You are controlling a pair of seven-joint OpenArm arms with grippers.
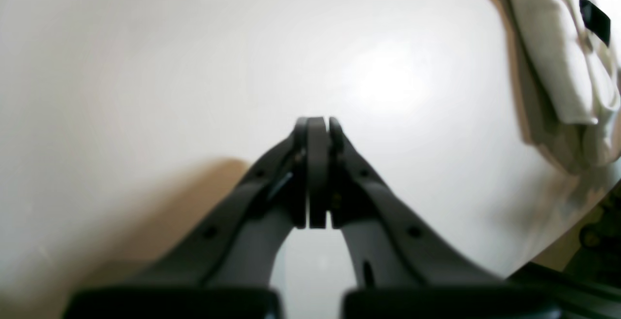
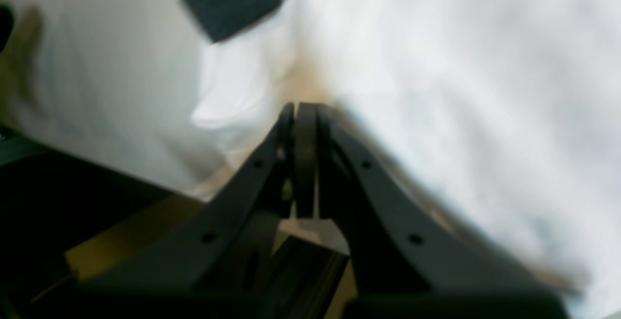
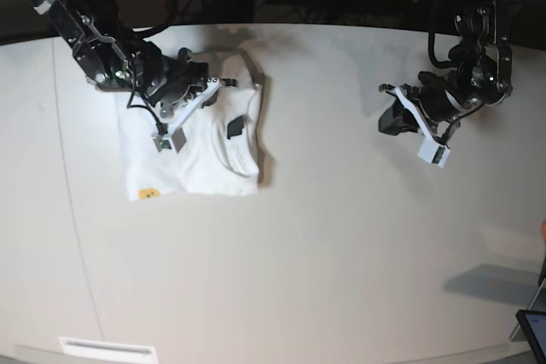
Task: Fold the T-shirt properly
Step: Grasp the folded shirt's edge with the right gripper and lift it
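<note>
T-shirt (image 3: 192, 155) lies folded; right pincer (image 2: 304, 108) and left pincer (image 1: 318, 122) closed, empty.

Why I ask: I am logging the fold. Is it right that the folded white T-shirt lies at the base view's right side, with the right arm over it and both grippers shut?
Not quite. The T-shirt lies at the base view's left side, not its right. The right gripper is over it, the left gripper apart over the bare table, both shut.
</note>
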